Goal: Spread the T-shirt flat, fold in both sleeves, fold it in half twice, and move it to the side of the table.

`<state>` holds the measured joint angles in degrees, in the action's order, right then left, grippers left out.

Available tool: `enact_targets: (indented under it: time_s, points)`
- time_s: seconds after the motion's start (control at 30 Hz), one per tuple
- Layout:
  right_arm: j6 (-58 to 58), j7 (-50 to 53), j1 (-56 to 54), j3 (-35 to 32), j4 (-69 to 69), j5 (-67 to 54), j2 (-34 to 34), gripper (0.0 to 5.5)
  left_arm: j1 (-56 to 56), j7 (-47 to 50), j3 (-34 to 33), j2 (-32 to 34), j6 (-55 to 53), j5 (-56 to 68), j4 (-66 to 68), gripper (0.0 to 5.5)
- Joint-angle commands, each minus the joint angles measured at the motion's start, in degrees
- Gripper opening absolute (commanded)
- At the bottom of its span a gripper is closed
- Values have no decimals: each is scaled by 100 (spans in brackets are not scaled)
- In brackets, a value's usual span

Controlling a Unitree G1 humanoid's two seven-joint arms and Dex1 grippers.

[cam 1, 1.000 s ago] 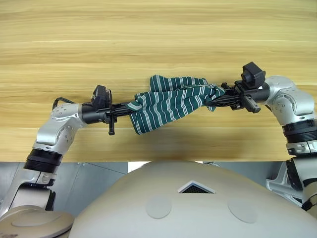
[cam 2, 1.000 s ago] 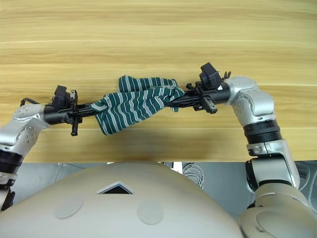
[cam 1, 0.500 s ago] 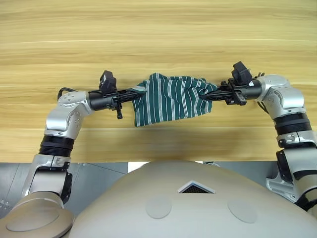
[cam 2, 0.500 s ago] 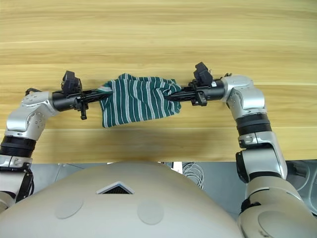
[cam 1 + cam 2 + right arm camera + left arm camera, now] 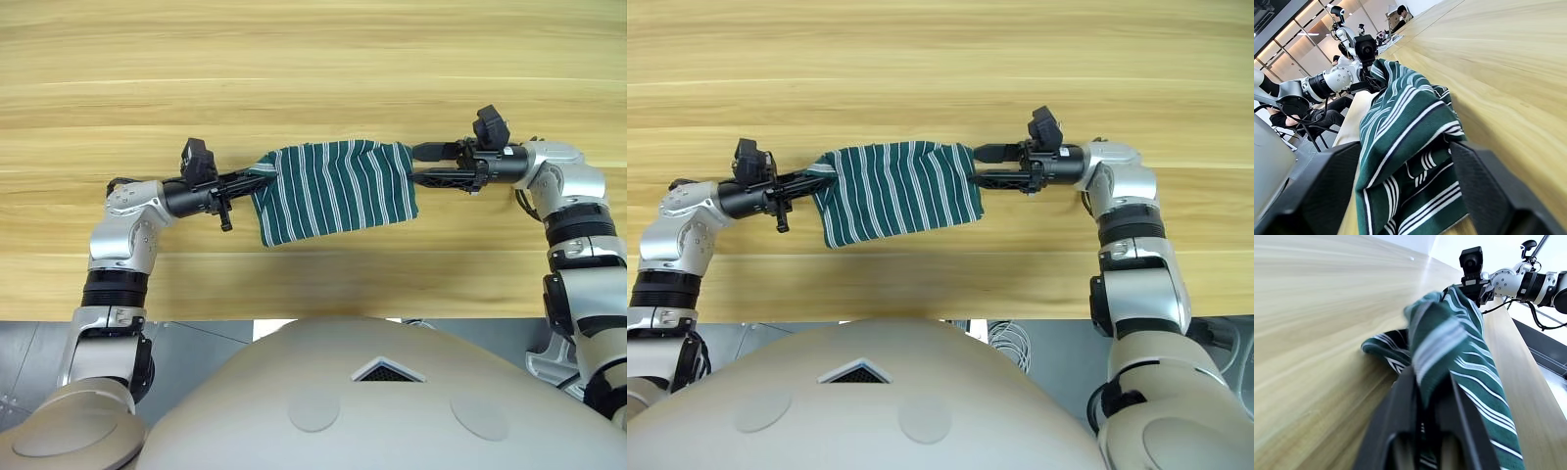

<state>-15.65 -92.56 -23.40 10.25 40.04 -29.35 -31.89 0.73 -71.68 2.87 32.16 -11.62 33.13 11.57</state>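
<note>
The two arms have drawn apart, stretching the green striped T-shirt [image 5: 333, 191] side to side over the counter [image 5: 313, 59], its left end clamped in the left end effector [image 5: 261, 177] and its right end between the spread fingers of the right end effector [image 5: 419, 164].

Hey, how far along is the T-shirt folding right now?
Late; the T-shirt is already folded small. In hand: the left tool pinches the T-shirt, drawn out toward the open right tool, and it is fairly smooth. Remaining: letting go, straightening it, moving it aside.
</note>
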Motion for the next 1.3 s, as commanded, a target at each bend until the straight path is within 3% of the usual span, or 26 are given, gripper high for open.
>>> enact_targets:
  time_s: [0.03, 0.33, 0.53, 0.63, 0.7, 0.8, 0.97, 1.1, 1.3]
  points:
    - [60, 14, -170, -71, 112, 65, 36, 419, -24, 126, -128, -46, 104, -173, -35, 95]
    - [139, 13, -217, -160, 84, 30, 90, 540, -25, 169, -520, 69, 606, -388, 138, 214]
    - [593, 476, -284, -1293, -217, -274, 134, 540, -132, 324, -1898, 345, 1191, 10, 73, 315]
    - [609, 855, -117, -1740, -699, -419, 101, 540, -331, 598, -2654, 117, 1341, 539, -463, 296]
    - [713, 1275, 65, -2043, -1373, -525, 173, 495, -566, 1277, -2870, -330, 1678, 500, -1290, 255]
    - [683, 2152, 622, -2148, -3139, -686, 539, 439, -689, 2717, -2632, -1286, 2168, -159, -2543, 201]
    - [1118, 3040, 1110, -802, -4196, 718, 956, 349, -714, 4419, -2299, -2154, 2554, -1587, -2939, 144]
    - [1465, 3123, 1293, 49, -4284, 1359, 1107, 272, -805, 4716, -2098, -2266, 2641, -1703, -3009, 144]
    - [1686, 2922, 1228, 484, -3738, 1435, 1216, 171, -829, 4806, -1945, -2190, 2907, -1828, -2814, 144]
